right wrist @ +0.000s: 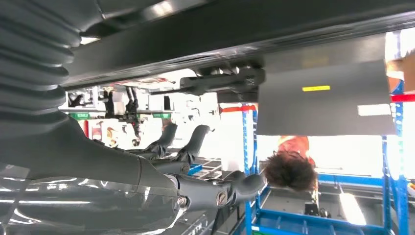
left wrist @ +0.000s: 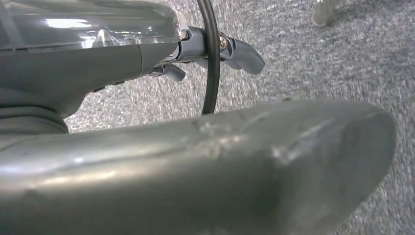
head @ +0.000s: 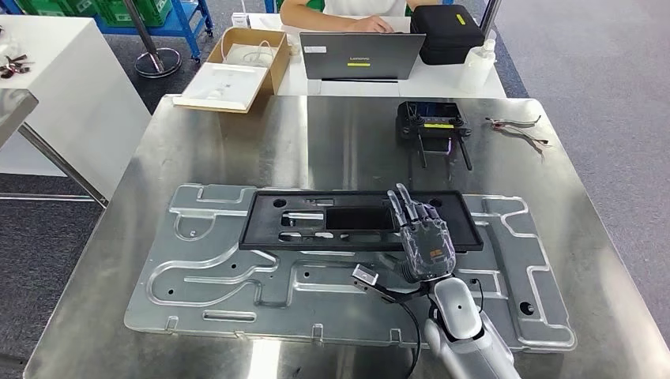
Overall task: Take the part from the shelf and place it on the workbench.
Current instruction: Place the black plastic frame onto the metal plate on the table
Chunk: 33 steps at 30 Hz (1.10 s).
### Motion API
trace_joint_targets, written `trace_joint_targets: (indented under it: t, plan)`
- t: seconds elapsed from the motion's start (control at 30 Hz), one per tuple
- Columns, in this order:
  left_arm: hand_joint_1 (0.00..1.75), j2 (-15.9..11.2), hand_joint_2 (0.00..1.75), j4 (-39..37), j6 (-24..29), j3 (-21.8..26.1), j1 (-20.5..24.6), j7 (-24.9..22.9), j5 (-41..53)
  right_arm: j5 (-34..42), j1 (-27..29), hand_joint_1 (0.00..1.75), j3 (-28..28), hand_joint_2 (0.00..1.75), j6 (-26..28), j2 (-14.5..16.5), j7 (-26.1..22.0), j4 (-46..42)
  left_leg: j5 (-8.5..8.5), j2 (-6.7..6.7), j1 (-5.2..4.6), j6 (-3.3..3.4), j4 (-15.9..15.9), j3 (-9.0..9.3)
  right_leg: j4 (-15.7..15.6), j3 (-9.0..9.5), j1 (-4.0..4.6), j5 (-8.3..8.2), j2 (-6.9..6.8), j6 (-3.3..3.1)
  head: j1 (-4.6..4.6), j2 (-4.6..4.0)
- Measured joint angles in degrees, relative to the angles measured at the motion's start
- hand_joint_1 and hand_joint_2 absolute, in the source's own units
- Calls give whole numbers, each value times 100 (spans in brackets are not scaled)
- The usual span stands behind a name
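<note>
Right hand (head: 425,241) hovers over right end of black part (head: 316,219), fingers spread, holding nothing; part lies flat on metal panel (head: 197,272) atop workbench (head: 237,126) (placement looks done); risk: fingertips snagging part edge during withdrawal, dragging it askew.
</note>
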<state>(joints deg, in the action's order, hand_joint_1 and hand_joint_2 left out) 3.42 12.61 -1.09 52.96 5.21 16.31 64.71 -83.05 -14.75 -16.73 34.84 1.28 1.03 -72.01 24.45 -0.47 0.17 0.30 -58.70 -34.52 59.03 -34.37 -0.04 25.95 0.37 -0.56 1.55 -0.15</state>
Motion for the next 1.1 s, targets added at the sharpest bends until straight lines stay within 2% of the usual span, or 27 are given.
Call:
trace_joint_targets:
  t: [0.07,0.1,0.17,0.2,0.23,0.27,0.3,0.37,0.4,0.43,0.5,0.53,0.57,0.6,0.63,0.7,0.73,0.77,0.8,0.83,0.9,0.93,1.0,1.03,1.07,1.1]
  plan:
    - [0,0,0,-1,-1,15,-5,-1,-5,5,-1,0,7,0,0,1,-3,5,121,4,9,-68,-93,-35,-49,-11,-25,-64,-16,-76,0,0]
    - [0,-3,0,-1,-1,19,-7,-1,-7,5,-3,0,8,0,0,3,-4,8,290,7,14,-100,-275,-97,-74,-27,-41,-100,-27,-114,1,0]
    - [0,-14,0,-1,3,22,-6,3,-4,5,1,0,8,0,-2,7,-8,17,756,13,33,-151,-969,-334,-83,-99,-41,-145,-38,-150,1,0]
    - [0,-19,0,0,9,24,-9,5,1,5,6,0,8,0,-4,8,-9,25,929,14,39,-168,-1327,-446,-78,-147,-39,-168,-40,-151,1,0]
    - [0,-22,0,-1,18,24,-13,7,7,5,12,0,8,0,-7,8,-11,32,1006,14,43,-179,-1543,-489,-71,-196,-36,-193,-40,-145,1,0]
    - [0,-23,0,-1,26,24,-19,7,15,5,17,0,9,0,-8,9,-13,37,977,14,45,-179,-1530,-420,-60,-241,-35,-223,-40,-135,1,0]
    - [0,-24,0,-1,32,24,-21,7,21,5,21,0,10,0,-9,10,-14,42,864,14,46,-171,-1284,-229,-47,-280,-35,-252,-40,-123,2,0]
    - [0,-30,0,0,29,27,-9,20,18,5,23,0,11,0,-9,13,-17,45,627,13,33,-124,-459,303,-16,-335,-24,-310,-39,-81,2,0]
    - [0,-33,0,0,17,33,0,37,9,6,22,0,16,0,-9,14,-18,46,558,12,21,-92,-147,484,-5,-351,-17,-343,-39,-48,2,0]
    - [0,-36,0,0,0,44,4,55,-3,7,22,0,21,0,-10,17,-19,48,530,10,5,-61,23,572,1,-360,-13,-377,-40,-13,1,0]
    - [0,-37,0,-1,-39,78,-8,80,-22,9,27,0,32,0,-12,23,-21,51,475,8,-15,4,67,551,-19,-364,-17,-452,-40,64,-1,0]
    - [0,-36,0,-1,-54,93,-13,84,-28,11,32,0,36,0,-13,26,-23,53,423,21,-9,41,82,541,-17,-374,-28,-451,-35,96,0,0]
    - [0,-36,0,-2,-65,105,-14,86,-32,15,36,0,42,0,-13,26,-25,55,365,35,0,85,102,518,31,-405,-35,-376,-32,126,-1,0]
    - [0,-34,0,-2,-74,112,-12,89,-34,17,39,0,48,0,-13,26,-27,57,300,50,11,131,121,479,185,-473,-41,-198,-30,150,-1,0]
    - [0,-34,0,-2,-78,115,-9,91,-34,20,43,0,54,0,-13,25,-27,61,242,65,15,166,126,425,456,-572,-55,66,-29,170,0,0]
    - [0,-34,0,-2,-81,119,-15,93,-34,21,67,0,58,0,-13,25,-27,71,144,75,6,196,115,276,1190,-788,-66,577,-31,205,-1,0]
    - [0,-34,0,-2,-81,120,-20,93,-34,21,86,0,60,0,-13,25,-27,78,100,79,1,193,104,201,1452,-822,-70,691,-31,217,-1,0]
    - [0,-34,0,-2,-81,121,-24,93,-34,21,103,0,60,0,-13,25,-27,85,61,80,-1,186,88,129,1534,-764,-71,688,-32,221,-1,0]
    - [0,-34,0,-2,-81,122,-26,93,-34,21,113,0,60,0,-13,25,-27,89,28,80,-3,176,68,61,1397,-591,-71,594,-33,215,0,0]
    - [0,-34,0,-2,-81,122,-26,93,-34,21,115,0,60,0,-13,25,-27,91,0,79,-3,162,45,4,1069,-317,-69,467,-33,197,0,0]
    - [0,-27,0,-2,-82,122,-26,93,-34,21,103,0,60,0,-11,26,-27,91,-52,78,-7,119,6,-73,298,232,-45,357,-33,130,1,0]
    - [0,-24,0,-2,-83,122,-25,93,-34,21,100,0,60,0,-10,26,-28,91,-83,78,-9,86,-2,-87,53,388,-26,342,-32,96,1,0]
    - [0,-19,0,-2,-89,124,-25,91,-34,21,101,0,60,0,-9,27,-31,91,-155,76,-10,13,10,-100,-69,429,10,295,-29,41,1,0]
    - [0,-19,0,-2,-92,125,-27,90,-34,21,102,0,60,0,-9,30,-33,91,-172,71,-5,-21,8,-111,-101,412,-4,252,-35,5,-1,0]
    - [0,-16,0,-2,-97,127,-30,89,-34,21,103,0,60,0,-9,34,-36,91,-115,63,-2,-50,-33,-145,-129,383,-21,200,-43,-37,0,0]
    - [0,-11,0,-2,-100,128,-35,87,-35,21,104,0,60,0,-9,41,-40,92,40,55,2,-78,-163,-201,-158,338,-40,135,-53,-84,0,0]
